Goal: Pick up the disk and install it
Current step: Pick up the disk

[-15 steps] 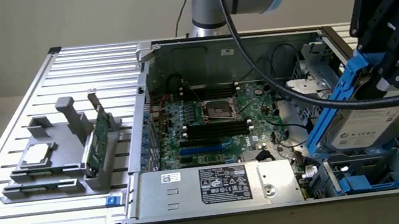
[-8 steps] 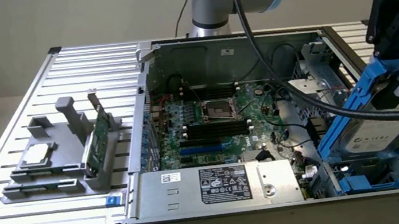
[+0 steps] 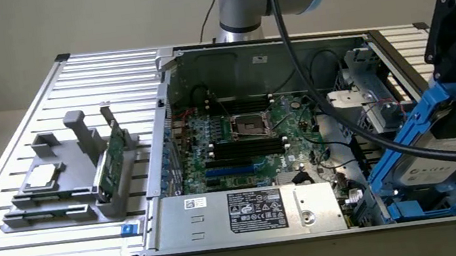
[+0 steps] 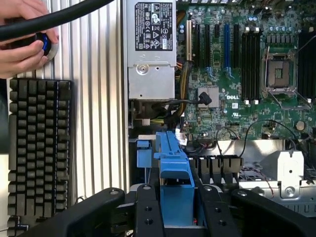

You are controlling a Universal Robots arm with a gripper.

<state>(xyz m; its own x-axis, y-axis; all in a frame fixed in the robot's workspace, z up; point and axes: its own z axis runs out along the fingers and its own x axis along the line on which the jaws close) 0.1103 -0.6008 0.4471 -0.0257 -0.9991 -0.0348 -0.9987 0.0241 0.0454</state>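
My claw [image 4: 178,217] is clenched on the disk [image 3: 443,156], fingers pinching its blue carrier rail. I hold it tilted over the open computer case [image 3: 315,255], at the exterior view's right end, beside the motherboard [image 3: 248,145], with its lower end dipping inside the case.

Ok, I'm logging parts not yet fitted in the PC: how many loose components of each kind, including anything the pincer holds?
Hard disk, gripped by the pincer: 1
CPU chip, lying on the grey stand: 1
Green circuit card, upright in that stand: 1
Memory stick, in the stand's front slots: 2
Total: 5
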